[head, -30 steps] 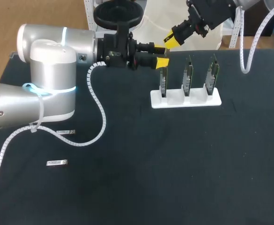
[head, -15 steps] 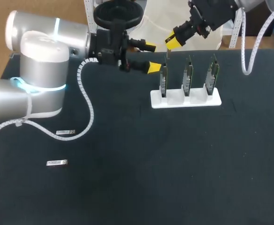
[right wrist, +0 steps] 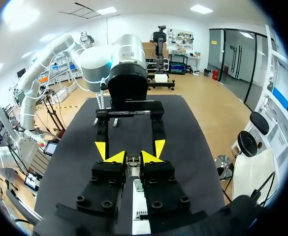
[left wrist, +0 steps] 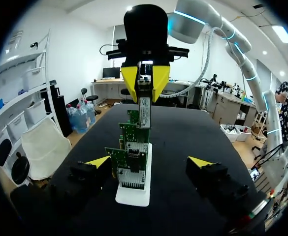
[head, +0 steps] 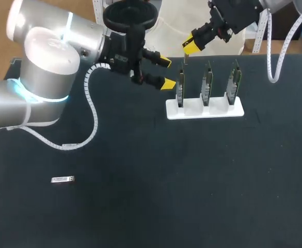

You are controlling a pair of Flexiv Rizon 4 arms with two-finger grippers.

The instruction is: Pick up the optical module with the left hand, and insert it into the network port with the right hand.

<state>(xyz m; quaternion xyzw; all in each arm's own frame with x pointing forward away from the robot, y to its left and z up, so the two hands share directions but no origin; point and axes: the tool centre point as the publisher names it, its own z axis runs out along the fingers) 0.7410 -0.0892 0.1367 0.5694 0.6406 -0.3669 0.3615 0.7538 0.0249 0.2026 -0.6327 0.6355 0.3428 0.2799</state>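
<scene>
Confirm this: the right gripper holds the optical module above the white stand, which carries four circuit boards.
Not quite. The white stand carries three circuit boards, not four; the head view shows them side by side. The rest stands: the right gripper holds the optical module above the stand.

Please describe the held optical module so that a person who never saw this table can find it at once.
On the dark table stands a white holder with three upright green boards. Over the board at its left end hangs the right gripper, shut on the optical module. Unlike the two other silver modules, lying flat on the table's left part, it hangs upright in the air.
</scene>
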